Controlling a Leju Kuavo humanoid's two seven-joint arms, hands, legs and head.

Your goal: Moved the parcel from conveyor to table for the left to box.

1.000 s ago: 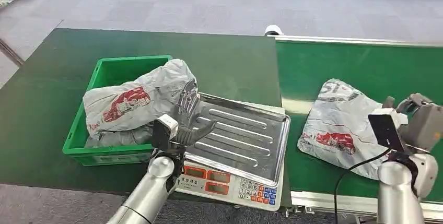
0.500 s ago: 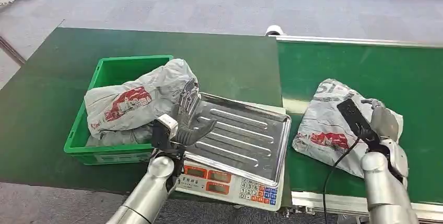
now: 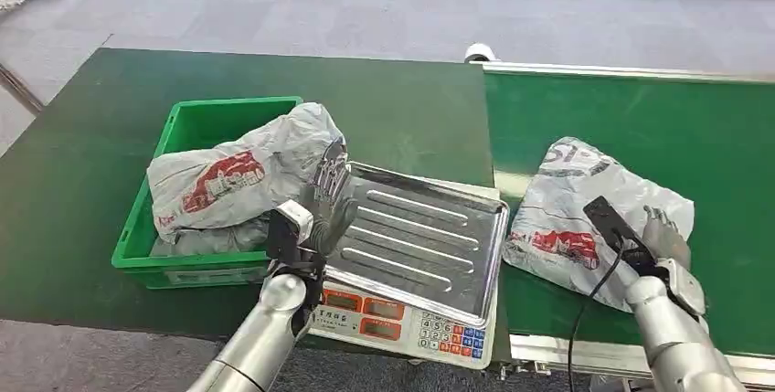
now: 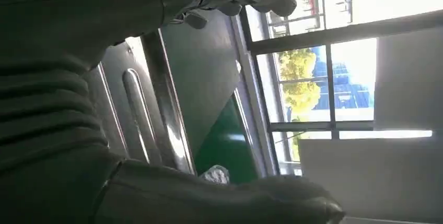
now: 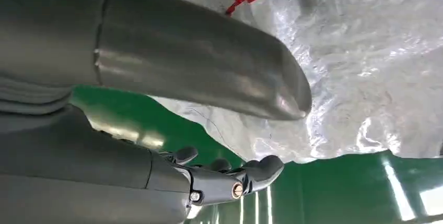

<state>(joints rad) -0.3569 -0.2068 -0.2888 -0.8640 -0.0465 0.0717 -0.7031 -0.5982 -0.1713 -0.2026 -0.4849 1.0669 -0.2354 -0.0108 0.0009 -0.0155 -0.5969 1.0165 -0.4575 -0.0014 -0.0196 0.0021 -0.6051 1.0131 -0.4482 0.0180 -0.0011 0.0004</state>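
We see the grey parcel [image 3: 585, 220] lying on the green conveyor [image 3: 640, 118] at 3 o'clock; our right hand [image 3: 660, 238] reaches it, fingers apart, nothing gripped. Our left hand [image 3: 327, 198] hovers open over the scale tray [image 3: 420, 237].

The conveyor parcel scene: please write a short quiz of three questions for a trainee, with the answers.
1. True or false: the parcel on the conveyor already lies on the metal scale tray.
2. Which hand is at that parcel? A) left hand B) right hand
3. Fill in: the other grey parcel rests in the green ____.

Key: 1 false; 2 B, the right hand, while the left hand is over the tray's edge; 3 crate.
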